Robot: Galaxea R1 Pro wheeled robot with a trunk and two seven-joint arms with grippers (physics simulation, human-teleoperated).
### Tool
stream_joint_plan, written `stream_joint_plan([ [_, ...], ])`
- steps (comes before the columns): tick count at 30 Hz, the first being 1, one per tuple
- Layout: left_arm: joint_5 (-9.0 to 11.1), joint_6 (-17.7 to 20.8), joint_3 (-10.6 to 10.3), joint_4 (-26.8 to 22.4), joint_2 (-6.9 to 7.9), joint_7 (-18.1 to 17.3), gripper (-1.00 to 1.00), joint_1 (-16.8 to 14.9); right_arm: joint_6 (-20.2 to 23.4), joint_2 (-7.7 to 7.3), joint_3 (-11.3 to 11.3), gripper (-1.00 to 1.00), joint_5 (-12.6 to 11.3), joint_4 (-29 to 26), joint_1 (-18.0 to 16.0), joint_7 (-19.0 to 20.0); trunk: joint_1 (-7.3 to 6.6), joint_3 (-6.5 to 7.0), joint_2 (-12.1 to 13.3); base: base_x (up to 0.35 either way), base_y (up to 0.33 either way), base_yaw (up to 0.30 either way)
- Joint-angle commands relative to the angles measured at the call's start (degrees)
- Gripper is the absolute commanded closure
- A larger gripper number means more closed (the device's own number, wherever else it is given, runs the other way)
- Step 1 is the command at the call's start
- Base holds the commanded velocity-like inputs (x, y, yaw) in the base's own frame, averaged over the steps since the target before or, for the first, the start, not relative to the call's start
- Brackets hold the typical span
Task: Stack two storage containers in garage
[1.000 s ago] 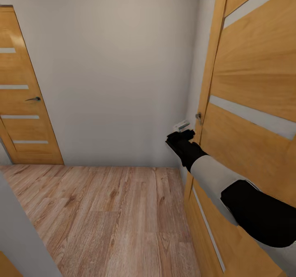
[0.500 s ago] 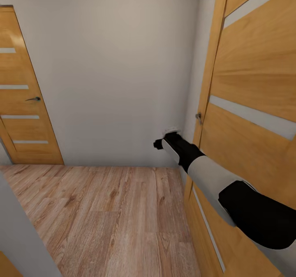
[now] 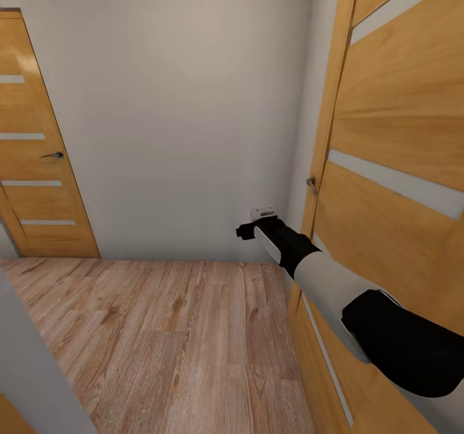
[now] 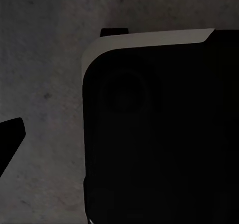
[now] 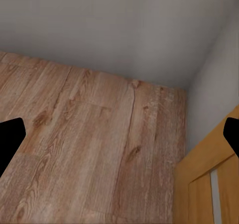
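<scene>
The two storage containers are out of view. I stand in a narrow hallway with a light wood-plank floor (image 3: 180, 337). My right arm reaches forward, and my right gripper (image 3: 253, 228) hangs in front of the white wall, a little left of and below the small handle (image 3: 311, 182) of the honey-wood door (image 3: 399, 163) at the right. In the right wrist view its two black fingertips (image 5: 10, 137) sit far apart at the frame's edges with nothing between them. In the left wrist view one black fingertip (image 4: 10, 139) shows beside a large black robot part (image 4: 159, 134).
A second honey-wood door (image 3: 32, 163) with frosted strips and a lever handle (image 3: 53, 155) stands shut at the far left. A plain white wall (image 3: 180, 112) closes the hallway ahead. A grey wall corner (image 3: 32, 369) juts in at the near left.
My right gripper has drawn back from the right door's handle, moving left and slightly down, and its wrist has turned. The door and the camera have not moved.
</scene>
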Motion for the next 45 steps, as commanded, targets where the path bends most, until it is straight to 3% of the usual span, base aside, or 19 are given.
stream_joint_plan([
  [1,0.00,-0.12,-0.03,-0.07,0.01,0.06,-1.00,0.02,0.14,0.00,0.36,-1.00,-0.60,-0.02,-0.05,-0.47,0.00,-0.05,-0.03,0.000,0.000,0.000],
  [10,0.03,-0.12,-0.03,-0.07,0.01,0.05,-1.00,-0.02,0.17,0.00,0.43,-1.00,-0.59,-0.02,0.10,-0.26,0.00,-0.05,-0.03,0.000,0.000,0.000],
  [18,0.03,-0.14,-0.04,-0.07,0.01,0.05,-1.00,0.01,0.10,0.00,0.49,-1.00,-0.42,-0.02,3.61,-0.12,0.00,-0.05,-0.03,0.000,0.000,0.000],
  [29,0.28,-0.11,-0.03,-0.07,0.02,0.05,-1.00,0.02,-2.85,0.00,0.88,-1.00,-0.12,-0.05,14.74,-0.13,0.00,-0.05,-0.03,0.000,0.000,0.000],
  [36,0.32,-0.09,0.04,-0.07,0.01,0.05,-1.00,0.04,-3.94,0.00,0.95,-1.00,3.93,0.05,22.12,-0.26,0.00,-0.05,-0.03,0.000,0.000,0.000],
  [39,0.36,-0.08,0.04,-0.07,0.01,0.05,-1.00,0.03,-5.02,0.00,0.95,-1.00,4.61,0.12,24.34,-0.23,0.00,-0.05,-0.03,0.000,0.000,0.000],
  [45,0.38,-0.06,0.04,-0.07,0.01,0.05,-1.00,0.05,-5.85,0.00,1.02,-1.00,4.92,0.16,25.44,-0.15,0.00,-0.05,-0.03,0.000,0.000,0.000],
])
